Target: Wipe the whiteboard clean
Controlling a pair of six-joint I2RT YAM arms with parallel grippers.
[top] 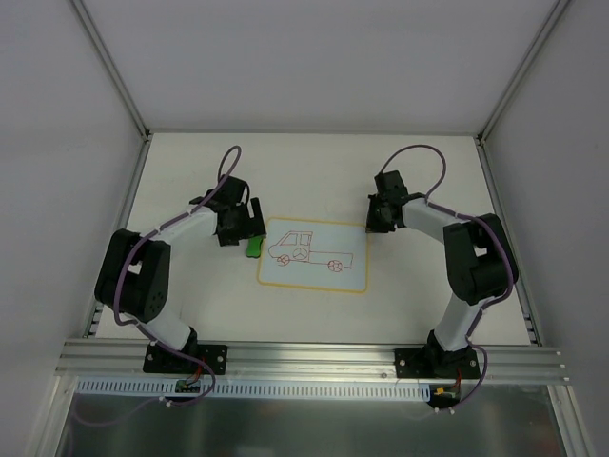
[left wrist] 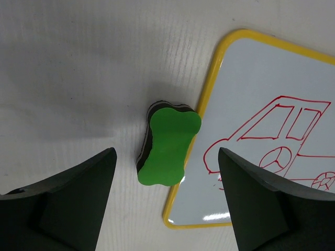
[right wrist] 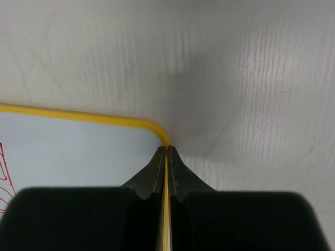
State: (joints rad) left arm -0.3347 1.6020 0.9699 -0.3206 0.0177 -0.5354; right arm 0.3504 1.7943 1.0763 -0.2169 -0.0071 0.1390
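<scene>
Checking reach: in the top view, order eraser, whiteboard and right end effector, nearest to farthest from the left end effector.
1. Eraser, just beside it.
2. Whiteboard, in the middle.
3. Right end effector, on the whiteboard's far edge.

table [top: 314, 176]: white | on it: whiteboard [top: 314, 255], flat | green eraser [top: 253, 248] at its left edge

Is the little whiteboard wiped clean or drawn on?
Drawn on: the flat white yellow-edged whiteboard shows a red line drawing of a truck, with no part wiped away.
</scene>
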